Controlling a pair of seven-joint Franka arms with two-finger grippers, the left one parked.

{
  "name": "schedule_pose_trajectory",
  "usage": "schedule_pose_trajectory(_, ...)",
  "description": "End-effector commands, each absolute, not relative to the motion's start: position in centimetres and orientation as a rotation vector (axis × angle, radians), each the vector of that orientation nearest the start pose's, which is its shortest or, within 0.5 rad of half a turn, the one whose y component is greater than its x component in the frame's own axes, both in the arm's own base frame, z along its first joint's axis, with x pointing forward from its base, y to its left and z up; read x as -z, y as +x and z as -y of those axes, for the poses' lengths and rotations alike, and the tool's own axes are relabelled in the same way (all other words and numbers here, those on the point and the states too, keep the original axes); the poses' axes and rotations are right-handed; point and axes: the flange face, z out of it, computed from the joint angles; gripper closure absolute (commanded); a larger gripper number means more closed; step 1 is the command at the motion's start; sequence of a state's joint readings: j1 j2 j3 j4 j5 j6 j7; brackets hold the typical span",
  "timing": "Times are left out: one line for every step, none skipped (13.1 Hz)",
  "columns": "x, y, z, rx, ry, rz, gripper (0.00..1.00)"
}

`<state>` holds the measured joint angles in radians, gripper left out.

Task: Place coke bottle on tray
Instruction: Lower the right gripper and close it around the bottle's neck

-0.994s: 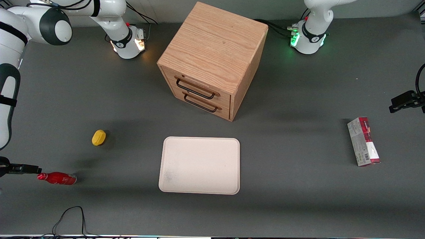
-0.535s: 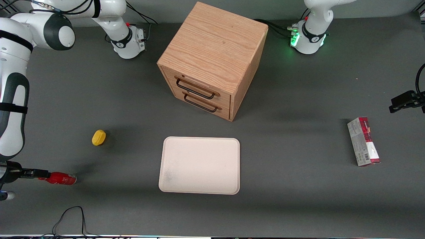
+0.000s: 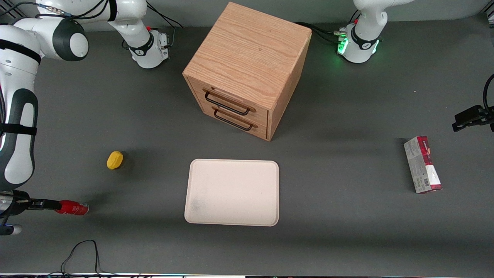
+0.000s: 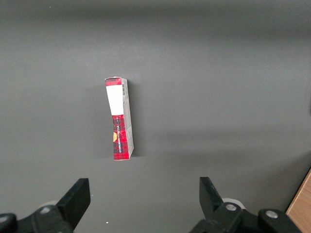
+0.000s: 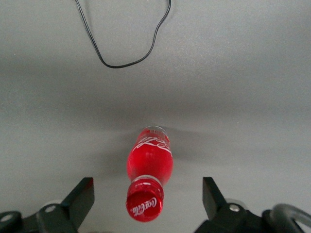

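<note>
Your gripper (image 3: 52, 204) sits well above the table (image 3: 347, 231) at the working arm's end, right at the cap end of the coke bottle (image 3: 73, 208). In the wrist view the gripper (image 5: 148, 196) has its jaws wide apart, one finger (image 5: 80, 196) on each side of the bottle's neck, with clear gaps to the coke bottle (image 5: 148, 167). Nothing clamped.

The bottle is standing upright on the table, red cap pointing up toward the gripper. White lettering shows on the cap and on the body in the wrist view. It's not on the tray; the two are well apart.

The tray lies flat in the middle of the table, nearer the front camera than the wooden drawer cabinet (image 3: 247, 69), and sits in front of the cabinet's two drawers, both shut, with dark handles.

A small yellow object (image 3: 115, 160) lies on the table farther from the front camera than the bottle, between the bottle and the working arm's base, apart from both.

A red-and-white carton (image 3: 422, 165) lies flat toward the parked arm's end; you also see the carton (image 4: 119, 119) in the left wrist view.

A thin black cable (image 5: 124, 46) loops on the table near the bottle's base end, not touching it.
</note>
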<state>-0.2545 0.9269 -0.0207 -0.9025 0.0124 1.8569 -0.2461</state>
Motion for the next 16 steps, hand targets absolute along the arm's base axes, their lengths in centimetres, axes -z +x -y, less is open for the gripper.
schedule_pose_trajectory(-33.4,76.1,20.4,0.067,-3.141,-0.067,0.1)
schedule_pose_trajectory(-33.5,76.1,20.4,0.07,-3.141,-0.069,0.19)
schedule_pose_trajectory(-33.5,76.2,20.3,0.07,-3.141,-0.067,0.31)
schedule_pose_trajectory(-33.5,76.2,20.3,0.07,-3.141,-0.067,0.47)
schedule_pose_trajectory(-33.6,76.2,20.3,0.069,-3.143,-0.066,0.63)
schedule_pose_trajectory(-33.8,76.3,19.7,0.07,-3.146,-0.053,0.78)
schedule_pose_trajectory(-33.9,76.5,19.0,0.07,-3.153,-0.035,0.94)
schedule_pose_trajectory(-33.8,76.5,18.8,0.068,-3.152,-0.031,1.0)
schedule_pose_trajectory(-33.9,76.5,18.9,0.07,-3.153,-0.032,1.0)
schedule_pose_trajectory(-33.7,76.4,18.9,0.061,-3.152,-0.03,1.0)
schedule_pose_trajectory(-33.8,76.3,18.9,0.061,-3.152,-0.03,1.0)
schedule_pose_trajectory(-33.8,76.3,18.9,0.059,-3.151,-0.033,1.0)
schedule_pose_trajectory(-34.0,76.2,18.9,0.053,-3.152,-0.034,1.0)
schedule_pose_trajectory(-34.5,76.1,18.8,0.049,-3.151,-0.032,1.0)
schedule_pose_trajectory(-35.6,75.7,18.7,0.018,-3.149,-0.031,1.0)
schedule_pose_trajectory(-36.8,75.2,18.6,-0.024,-3.147,-0.032,1.0)
